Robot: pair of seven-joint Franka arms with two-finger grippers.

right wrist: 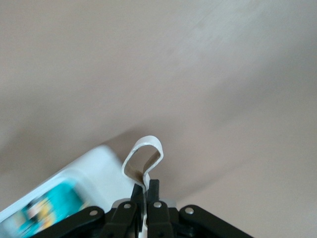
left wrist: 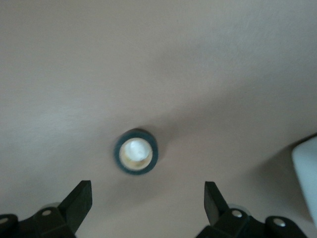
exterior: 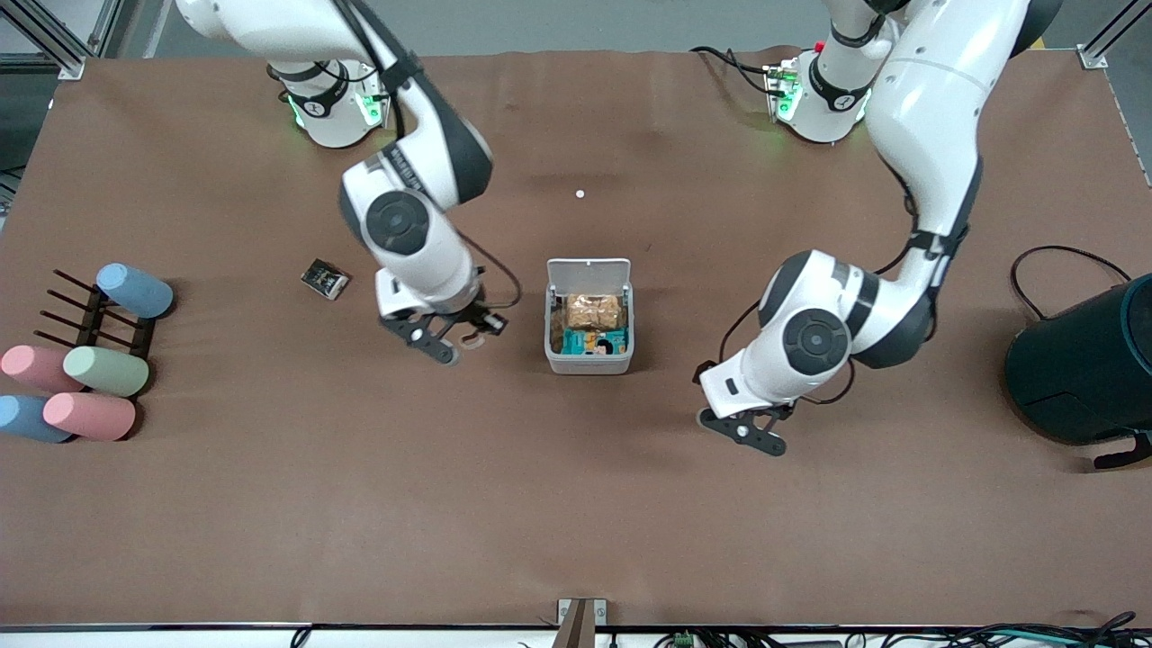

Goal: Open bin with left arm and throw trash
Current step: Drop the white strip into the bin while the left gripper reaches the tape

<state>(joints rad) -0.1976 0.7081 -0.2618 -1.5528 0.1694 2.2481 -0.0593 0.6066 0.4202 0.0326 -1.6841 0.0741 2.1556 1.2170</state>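
While my open, empty left gripper point(left wrist: 146, 201) hangs over the tape roll point(left wrist: 136, 151), my right gripper point(right wrist: 145, 191) pinches the rubber-band loop point(right wrist: 143, 156) beside the open bin point(exterior: 589, 317) to drop it in.

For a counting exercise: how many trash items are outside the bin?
3: the rubber band in the shut right gripper beside the bin; the black packet toward the right arm's end; the tape roll under the open left gripper.

Your white bin point(exterior: 589, 360) stands lid-up mid-table (already holding wrappers); black packet point(exterior: 325, 278) lies toward the right arm's end.
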